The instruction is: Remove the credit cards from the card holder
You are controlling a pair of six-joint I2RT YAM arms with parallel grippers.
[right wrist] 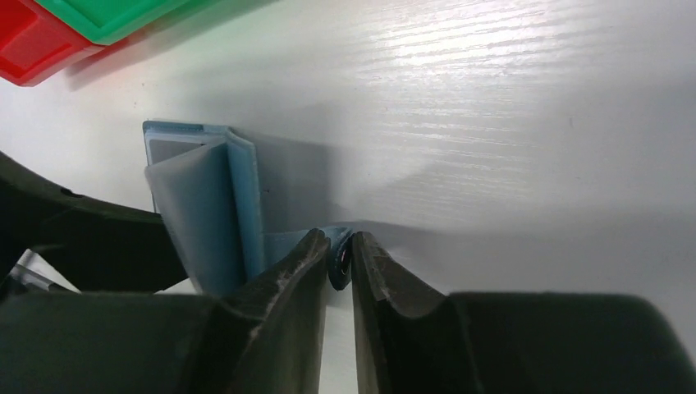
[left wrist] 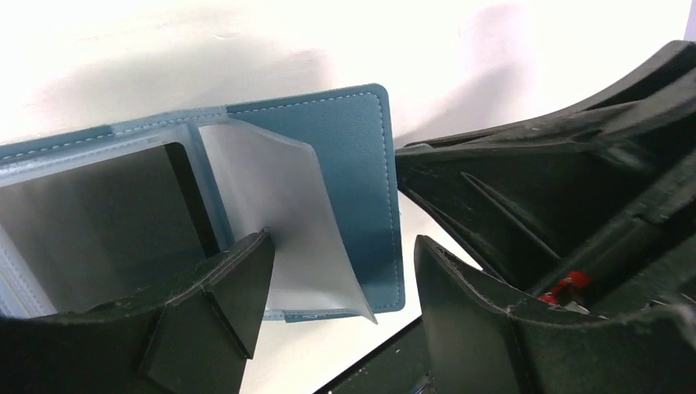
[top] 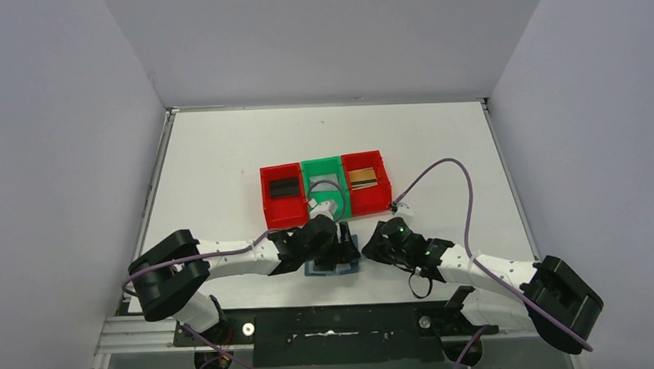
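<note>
Right gripper point(right wrist: 338, 267), nearly closed, nips the snap tab point(right wrist: 335, 246) of the small teal-blue book-fold card holder point(right wrist: 246, 189) at the table's point(right wrist: 492, 123) near edge. My left gripper point(left wrist: 341, 242), wide and empty, hangs over its clear pockets, nearer the thin dark credit card point(left wrist: 98, 222).

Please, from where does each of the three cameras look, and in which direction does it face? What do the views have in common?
Top: sits above and behind the arms, facing down at the table; both arms show whole, with the left gripper and right gripper at the holder.
Left wrist: sits on the left arm, looking along its open fingers at the open holder.
Right wrist: sits low over the table, looking past its fingers, pinched on the snap tab, toward the bins.
Shared: all see the holder; top and right wrist see the bins.
</note>
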